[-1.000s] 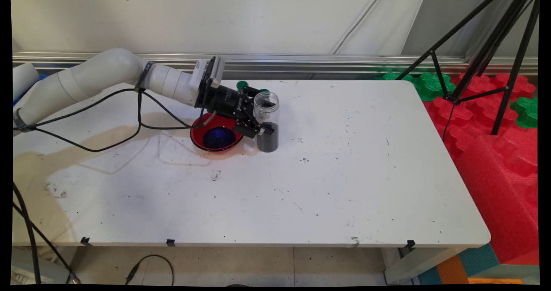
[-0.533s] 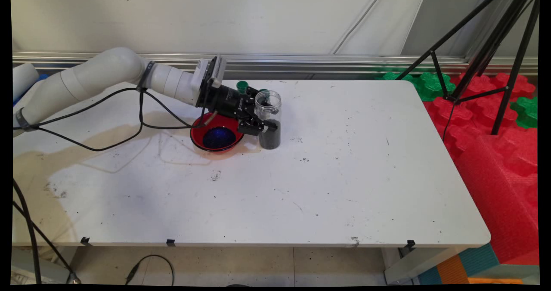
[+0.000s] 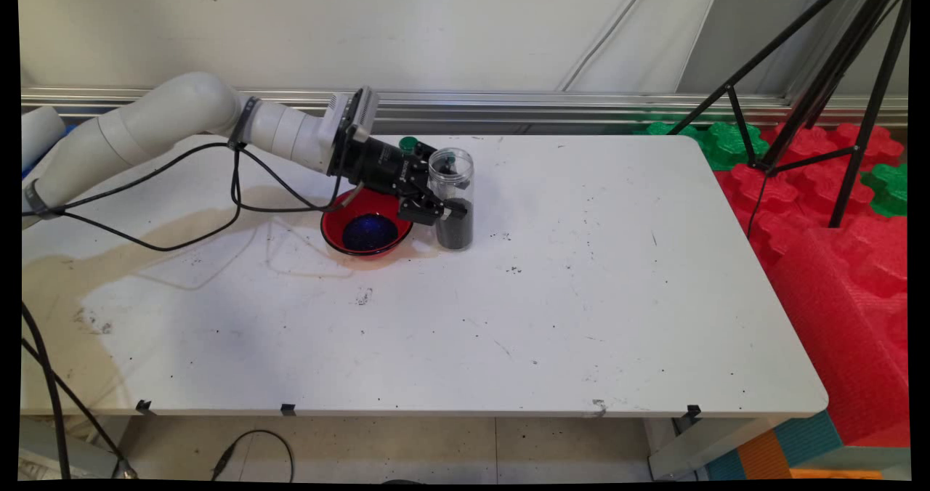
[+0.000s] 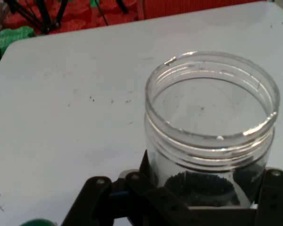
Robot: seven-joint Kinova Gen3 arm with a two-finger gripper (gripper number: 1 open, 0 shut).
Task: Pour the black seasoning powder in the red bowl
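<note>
1. The white arm (image 3: 182, 124) reaches in from the left of the main view, angling down toward the middle of the frame, black cables (image 3: 218, 208) looping beneath it.
2. The gripper (image 3: 447, 211) is clamped on a clear plastic jar (image 3: 452, 200), its fingers pressed to the jar's sides about halfway up.
3. In the hand view the gripper (image 4: 203, 197) rises from the bottom edge with a finger (image 4: 141, 181) hard against the left wall of the jar (image 4: 210, 132) and the other at the right wall.
4. The jar has no lid; its threaded mouth is wide open, and it sits upright or very nearly so.
5. Its lower part is filled with dark, black material, the upper part see-through.
6. I cannot tell whether the jar's base touches the table (image 3: 581, 295) or hangs just clear of it.
7. Just to the jar's left in the main view sits a red bowl (image 3: 334, 233) with a dark blue inside, partly under the wrist.
8. Behind the gripper, toward the table's far edge, a small green cap (image 3: 408, 143) shows; a second green piece peeks through the jar's top.
9. Black specks are scattered on the table to the right of the jar.
10. At the right of the frame, red and green foam mats (image 3: 835, 208) lie beyond the table, a black tripod (image 3: 821, 77) standing over them.
</note>
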